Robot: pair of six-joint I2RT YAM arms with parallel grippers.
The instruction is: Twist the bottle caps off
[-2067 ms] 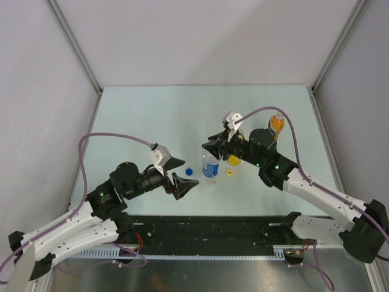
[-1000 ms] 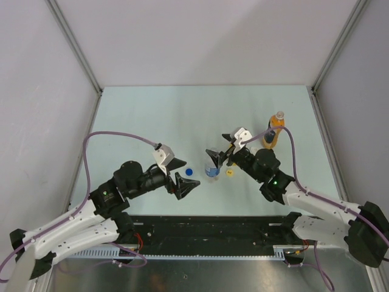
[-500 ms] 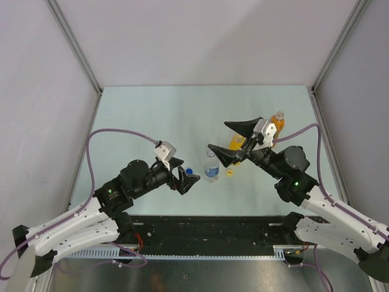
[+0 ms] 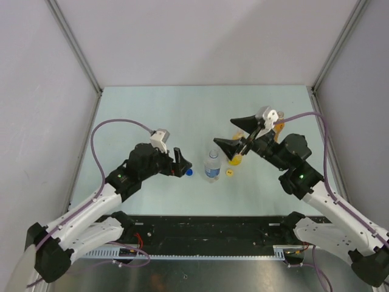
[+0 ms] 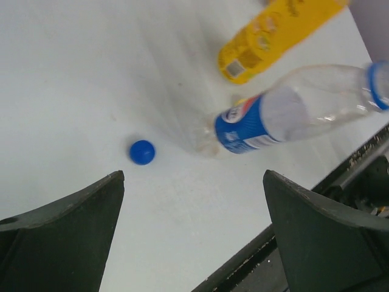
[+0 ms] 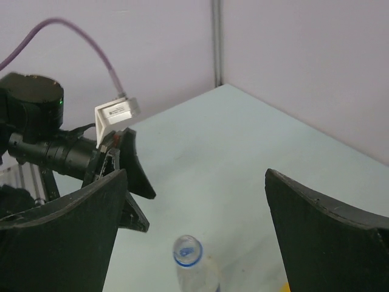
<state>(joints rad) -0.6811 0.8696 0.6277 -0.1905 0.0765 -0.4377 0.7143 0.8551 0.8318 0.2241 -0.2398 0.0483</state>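
Left end effector (image 4: 183, 162) nearer blue cap (image 4: 189, 172)

Pale table (image 4: 158, 109), grey walls (image 4: 182, 36)

The clear bottle (image 5: 295, 112) is showing glossy see-through plastic; the blue cap (image 5: 142, 152) is looking smooth, the table (image 5: 73, 73) matt.

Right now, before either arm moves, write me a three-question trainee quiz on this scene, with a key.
1. True or false: the small round blue plastic cap lies on the table, off the clear plastic bottle with the blue label.
2. The right gripper is: A open and empty; B shut on a cap; C shut on the clear bottle.
3. Fill in: in the top view, the small loose cap just right of the clear bottle is ____ in colour.
Key: 1 true; 2 A; 3 yellow.
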